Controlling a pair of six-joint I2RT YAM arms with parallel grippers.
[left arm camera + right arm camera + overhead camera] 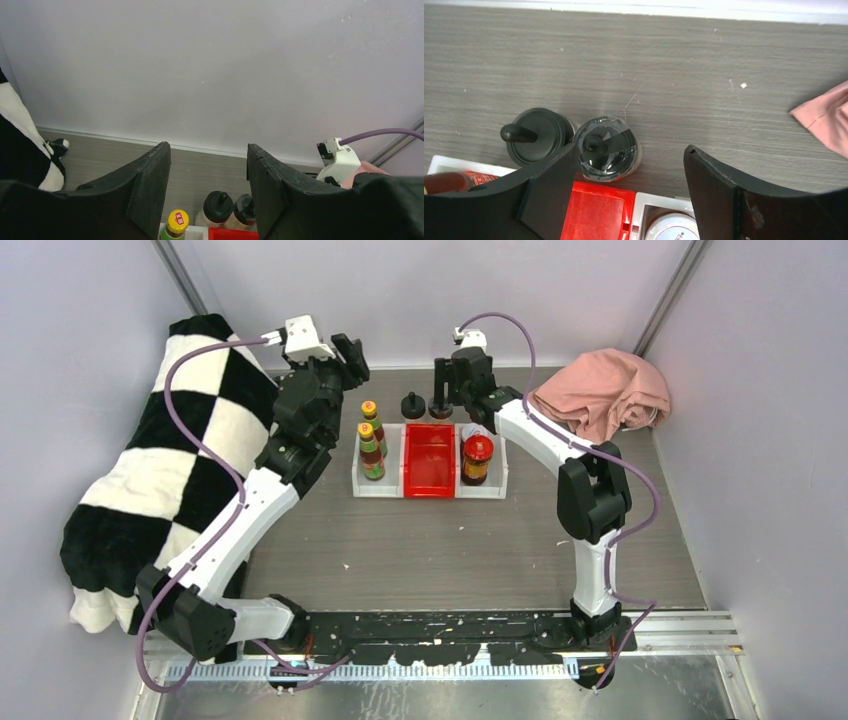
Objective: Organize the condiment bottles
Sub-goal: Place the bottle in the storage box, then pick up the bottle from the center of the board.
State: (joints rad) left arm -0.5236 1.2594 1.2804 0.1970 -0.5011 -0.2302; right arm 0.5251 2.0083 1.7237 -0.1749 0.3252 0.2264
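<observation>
Two yellow-capped red sauce bottles (371, 441) stand in the left white bin (358, 483). A red-lidded dark jar (477, 459) sits in the right white bin (497, 487). Between them is the red bin (430, 462). Two black-lidded shakers (413, 405) (440, 408) stand on the table just behind the bins. My right gripper (630, 150) hangs open above the right shaker (606, 147), which lies by its left finger; the other shaker (536, 135) is further left. My left gripper (209, 165) is raised and open, holding nothing, with a yellow cap (177, 222) and both shakers (218, 206) below it.
A black-and-white checked blanket (170, 470) lies along the left side. A pink cloth (600, 390) is heaped at the back right. Grey walls close the table at the back and sides.
</observation>
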